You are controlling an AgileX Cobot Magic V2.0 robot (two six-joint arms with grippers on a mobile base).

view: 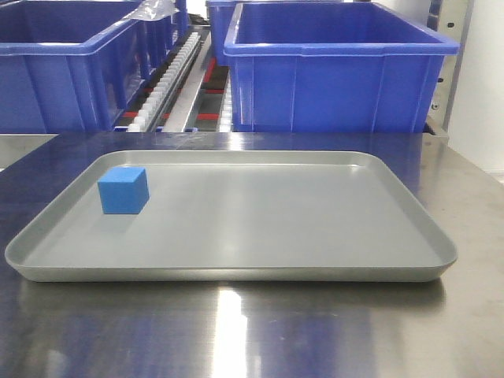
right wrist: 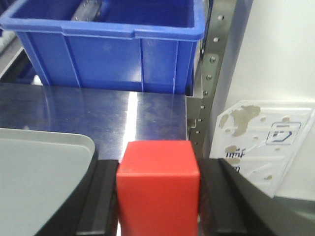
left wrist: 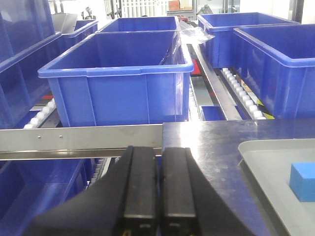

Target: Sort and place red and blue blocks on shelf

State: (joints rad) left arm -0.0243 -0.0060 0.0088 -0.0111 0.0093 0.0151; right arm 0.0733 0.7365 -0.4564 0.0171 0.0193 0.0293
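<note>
A blue block rests on the left side of the grey tray; it also shows as the blue block at the right edge of the left wrist view. My left gripper is shut with nothing in it, hovering left of the tray near the shelf's steel front rail. The red block is clamped between the black fingers of my right gripper, held above the steel table past the tray's right corner. Neither gripper appears in the front view.
Large blue bins stand on the shelf's roller tracks behind the steel table. A perforated steel upright and a white wall with a worn sticker are to the right of my right gripper.
</note>
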